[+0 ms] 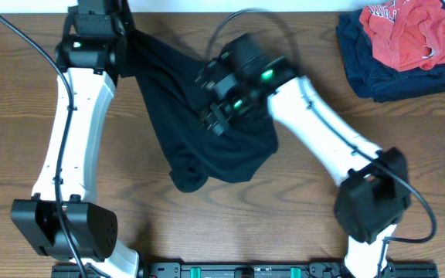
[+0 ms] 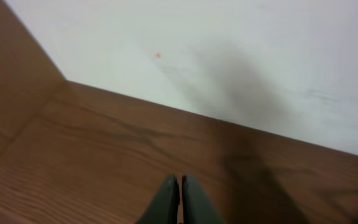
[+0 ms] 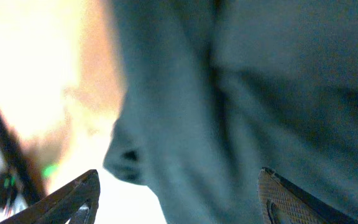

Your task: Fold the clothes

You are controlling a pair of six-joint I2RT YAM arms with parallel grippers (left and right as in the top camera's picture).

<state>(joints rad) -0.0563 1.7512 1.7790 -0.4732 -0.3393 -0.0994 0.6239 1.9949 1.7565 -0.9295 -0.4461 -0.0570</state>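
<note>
Where blurred clothes (image 3: pixel 229 93) fill the view past the right hand (image 3: pixel 179 193) (spread apart), left hand (image 2: pixel 180 190) pressed together.

The black garment (image 1: pixel 178 116) is of soft, thin cloth; it lies crumpled in the middle of the scene, not folded flat; its wide part reaches toward the far left; it narrows toward the near side and ends there in a rounded, bunched lump; seen close, the cloth makes deep folds.
</note>
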